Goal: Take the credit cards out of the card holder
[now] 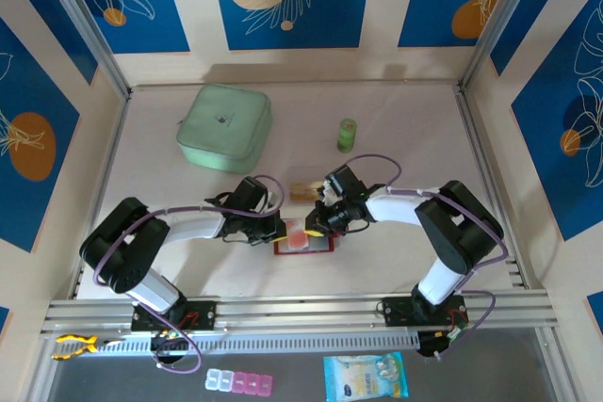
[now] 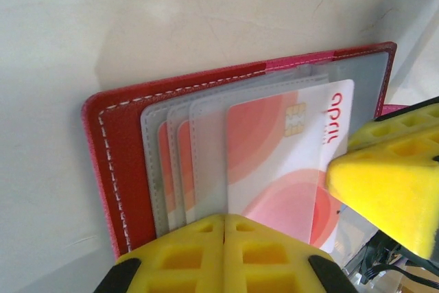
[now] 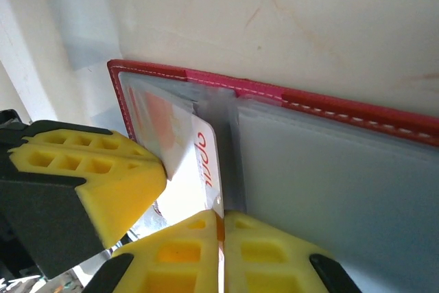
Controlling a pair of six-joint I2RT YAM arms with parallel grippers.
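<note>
Card holder [image 1: 306, 241] lies open on the desk [image 1: 405, 129] between the arms; left end effector [image 2: 223, 248] is closed tight right over it, and right end effector [image 3: 221, 248] is clamped on the edge of the red-and-white card [image 2: 274, 162]

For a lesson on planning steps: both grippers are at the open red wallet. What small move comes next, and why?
Probably the right gripper should slide the red-and-white card out of its pocket: it is shut on the card's edge, while the shut left gripper steadies the wallet.
</note>
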